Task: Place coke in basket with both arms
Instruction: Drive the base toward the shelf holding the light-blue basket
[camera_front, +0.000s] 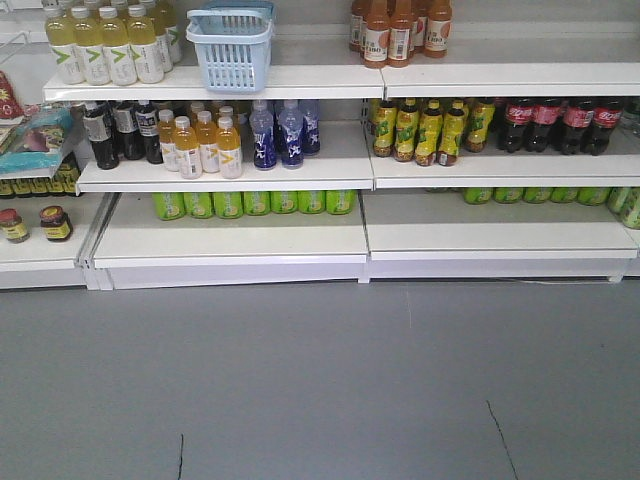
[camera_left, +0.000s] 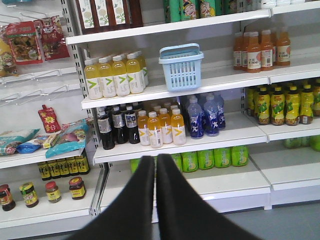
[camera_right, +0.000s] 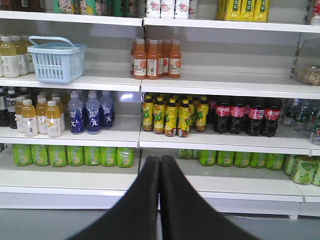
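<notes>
While the left fingers (camera_left: 142, 195) and right fingers (camera_right: 147, 195) were pressed shut and empty, no slim red coke showed; mistaking the dark cola bottles (camera_right: 245, 116) for it seemed likely, with the basket (camera_front: 232, 62) perched on an upper shelf (camera_front: 300, 82).

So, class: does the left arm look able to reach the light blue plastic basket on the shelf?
Likely yes: the light blue plastic basket stands at the front of its white shelf, nothing before it. The left gripper, shut, hangs well short of it.
</notes>
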